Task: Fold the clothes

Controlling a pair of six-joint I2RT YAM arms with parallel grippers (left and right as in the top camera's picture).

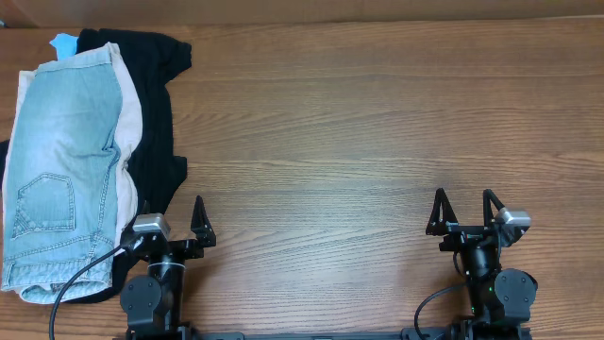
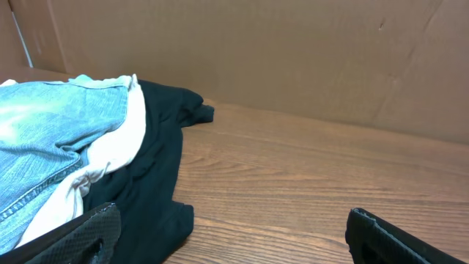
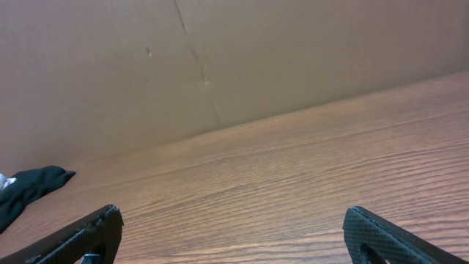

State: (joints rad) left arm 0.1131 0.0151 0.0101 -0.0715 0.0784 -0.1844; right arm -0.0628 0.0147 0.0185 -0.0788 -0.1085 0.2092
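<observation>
Wooden table (image 1: 377, 123), denim shorts (image 1: 66, 142) — long axis near-to-far, left hand (image 1: 173, 215) and right hand (image 1: 463, 200) spread.

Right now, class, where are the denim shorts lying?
In the overhead view, the denim shorts lie at the table's left edge, stacked on cream shorts and a black garment.

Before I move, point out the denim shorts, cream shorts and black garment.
denim shorts (image 1: 61, 142), overhead view, faded panel above the back pocket.
cream shorts (image 1: 130, 106), overhead view, strip showing between denim and black.
black garment (image 1: 157, 113), overhead view, its middle, beside the cream strip.
</observation>
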